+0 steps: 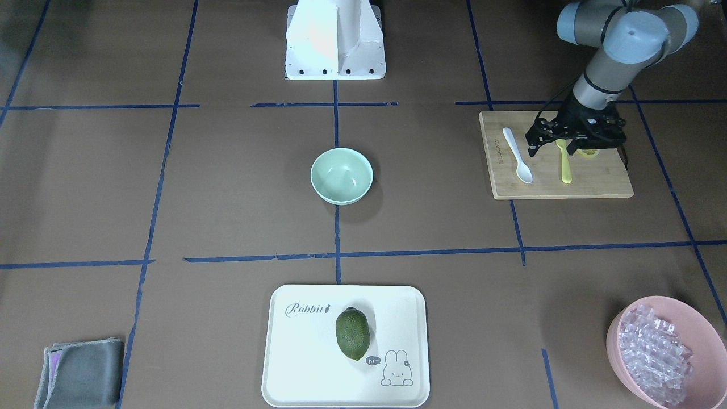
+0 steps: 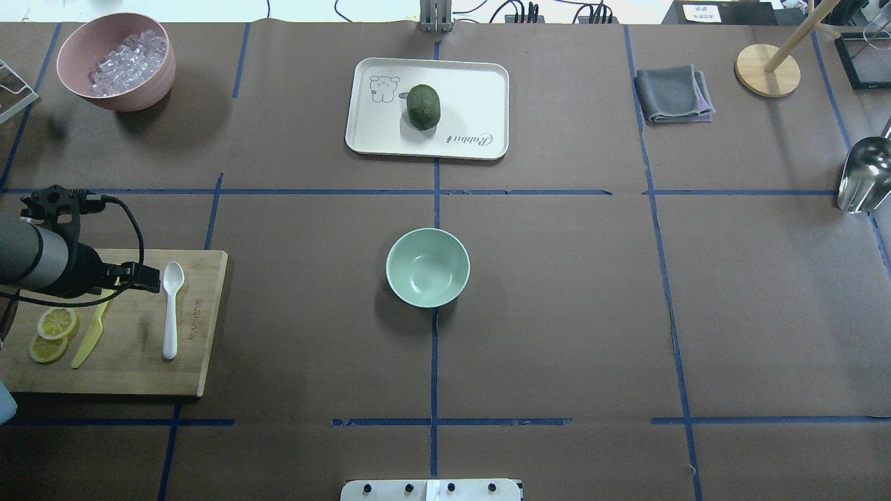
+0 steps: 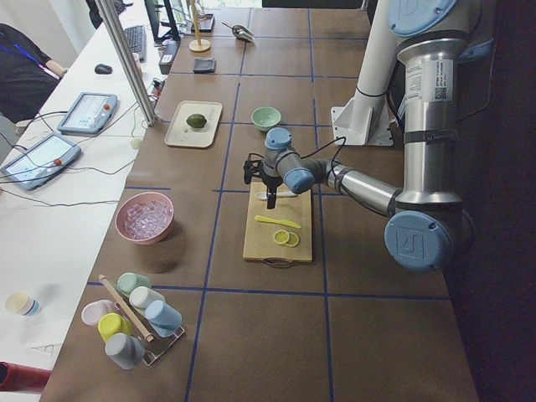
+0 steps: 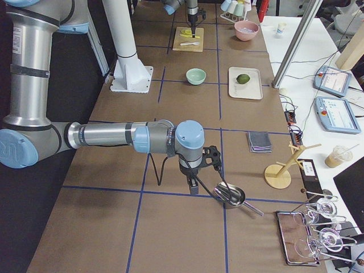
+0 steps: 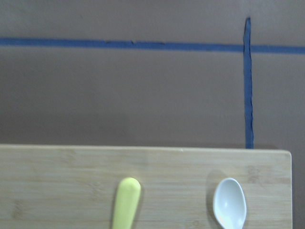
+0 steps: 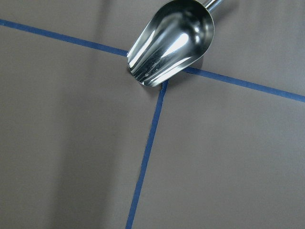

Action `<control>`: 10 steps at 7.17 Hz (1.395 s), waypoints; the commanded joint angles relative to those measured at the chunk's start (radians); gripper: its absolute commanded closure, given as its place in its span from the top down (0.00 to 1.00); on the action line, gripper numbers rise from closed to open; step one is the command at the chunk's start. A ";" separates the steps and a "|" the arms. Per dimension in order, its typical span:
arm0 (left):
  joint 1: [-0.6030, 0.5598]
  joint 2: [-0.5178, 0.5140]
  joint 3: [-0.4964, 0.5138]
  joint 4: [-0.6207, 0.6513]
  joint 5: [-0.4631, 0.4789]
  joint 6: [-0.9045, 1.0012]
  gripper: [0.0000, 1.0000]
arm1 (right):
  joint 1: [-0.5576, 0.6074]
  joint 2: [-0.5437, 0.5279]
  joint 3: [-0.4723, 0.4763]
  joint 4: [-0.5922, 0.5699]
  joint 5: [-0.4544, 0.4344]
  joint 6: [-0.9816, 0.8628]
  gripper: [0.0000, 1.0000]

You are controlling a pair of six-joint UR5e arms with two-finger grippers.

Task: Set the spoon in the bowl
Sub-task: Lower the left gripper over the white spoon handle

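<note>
The white spoon (image 1: 517, 155) lies flat on a bamboo cutting board (image 1: 599, 183), scoop towards the white tray's side of the table; it also shows in the overhead view (image 2: 169, 310) and its scoop in the left wrist view (image 5: 229, 203). The mint-green bowl (image 1: 341, 175) stands upright and empty at the table's centre (image 2: 427, 268). My left gripper (image 1: 551, 149) hovers above the board beside the spoon, over the yellow knife, and looks open and empty. My right gripper (image 4: 193, 185) shows only in the right side view, far from both, next to a metal scoop; it is open and empty.
On the board lie a yellow plastic knife (image 1: 565, 166) and lemon slices (image 2: 51, 335). A pink bowl (image 1: 704, 321) of clear pieces, a white tray (image 1: 306, 346) with a green fruit (image 1: 352, 334), a grey cloth (image 1: 80, 372) and the metal scoop (image 6: 171, 40) stand around.
</note>
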 commanded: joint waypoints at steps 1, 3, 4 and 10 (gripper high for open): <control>0.061 -0.002 -0.003 0.000 0.032 -0.031 1.00 | 0.000 -0.001 0.000 0.000 0.000 0.001 1.00; 0.076 -0.012 0.002 0.001 0.032 -0.025 0.99 | 0.000 -0.002 0.000 0.000 0.000 0.001 1.00; 0.076 -0.022 0.003 0.003 0.032 -0.022 0.88 | 0.000 -0.001 -0.001 0.000 -0.002 0.001 1.00; 0.084 -0.052 0.025 0.009 0.031 -0.020 0.47 | 0.000 -0.001 -0.001 0.000 -0.004 0.001 1.00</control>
